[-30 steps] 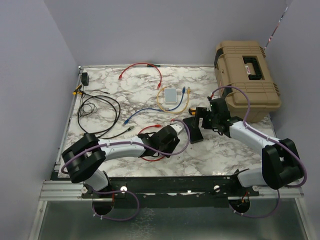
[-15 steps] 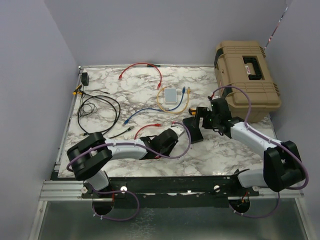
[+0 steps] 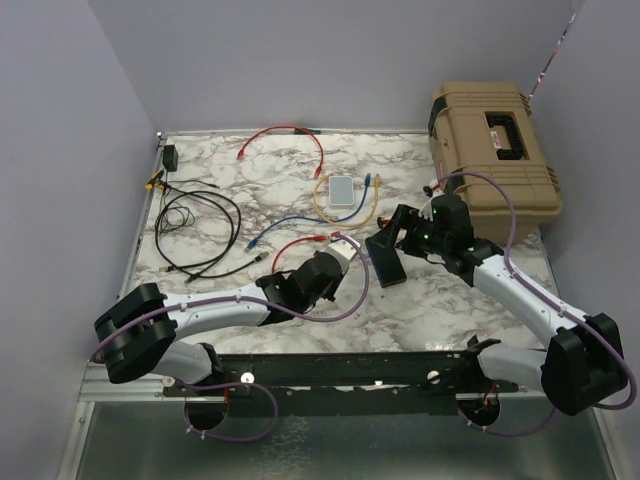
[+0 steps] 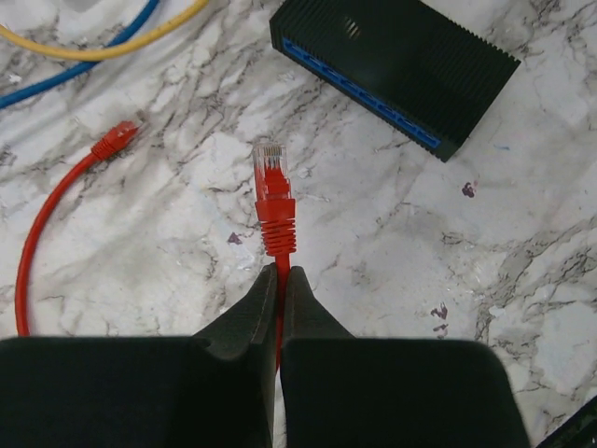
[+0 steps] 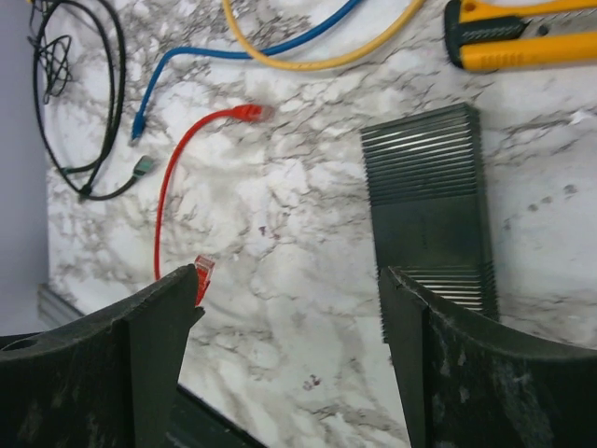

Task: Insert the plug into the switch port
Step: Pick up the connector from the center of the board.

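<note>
Table [image 4: 522,280]: white marble, grey veining. Plug [image 4: 274,194] red (clear tip); switch [image 4: 410,47] black, ribbed top, blue port strip. Blue cable [image 5: 280,44], yellow cable [image 5: 310,65], tan case [image 3: 490,165].

**Surface** [image 4: 522,280]: smooth, white-grey marble pattern with a faint sheen. **Switch** [image 4: 401,47]: matt black plastic, top finely ribbed. **Plug** [image 4: 274,191]: red moulded boot, clear glossy tip. **Left end effector** [image 4: 281,275]: matt black plastic fingers. **Case** [image 3: 465,140], far right: tan moulded plastic, dull finish.
</note>
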Controlling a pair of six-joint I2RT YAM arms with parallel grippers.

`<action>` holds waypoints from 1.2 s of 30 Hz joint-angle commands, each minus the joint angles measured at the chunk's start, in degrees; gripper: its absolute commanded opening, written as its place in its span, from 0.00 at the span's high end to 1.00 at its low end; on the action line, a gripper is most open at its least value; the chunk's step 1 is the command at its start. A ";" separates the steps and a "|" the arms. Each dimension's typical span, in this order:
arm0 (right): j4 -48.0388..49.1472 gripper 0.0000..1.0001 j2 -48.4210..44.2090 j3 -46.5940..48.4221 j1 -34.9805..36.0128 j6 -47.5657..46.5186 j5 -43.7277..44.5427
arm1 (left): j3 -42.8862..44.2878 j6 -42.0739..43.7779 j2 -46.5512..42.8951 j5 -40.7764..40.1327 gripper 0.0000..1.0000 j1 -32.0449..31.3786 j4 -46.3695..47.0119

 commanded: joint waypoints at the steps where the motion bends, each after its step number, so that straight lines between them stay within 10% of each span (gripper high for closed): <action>1: 0.48 0.19 -0.04 0.37 2.70 8.99 -2.90 | -2.19 5.23 -3.21 -7.30 1.00 -1.58 6.14; 36: 2.58 0.62 9.10 7.30 14.45 18.70 5.99 | -2.23 16.80 -0.35 -20.25 1.00 -9.17 15.69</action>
